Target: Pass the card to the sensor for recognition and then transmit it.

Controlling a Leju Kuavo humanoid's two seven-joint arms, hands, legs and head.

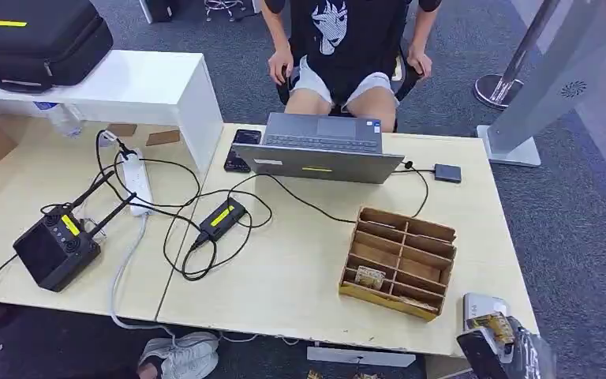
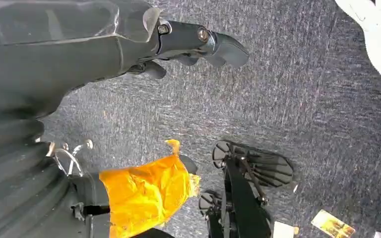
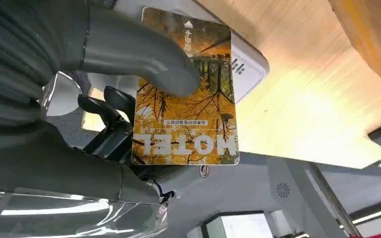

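Note:
My right hand (image 1: 499,345) is at the table's front right corner and pinches a yellow hotel card (image 3: 188,99) between its thumb and fingers. The card (image 1: 492,324) hangs just over the white card sensor (image 1: 483,305) that lies on the corner; in the right wrist view the sensor (image 3: 248,67) shows behind the card. A second card (image 1: 369,276) stands in a front slot of the wooden card holder (image 1: 398,260). My left hand (image 2: 198,44) hangs beside my body above the grey carpet, its fingers apart and nothing in them.
A person sits behind the open laptop (image 1: 319,148) at the table's far side. A black power brick (image 1: 221,217), cables, a power strip (image 1: 137,181) and a black box with antennas (image 1: 55,249) lie to the left. A small grey hub (image 1: 447,173) sits at the back right.

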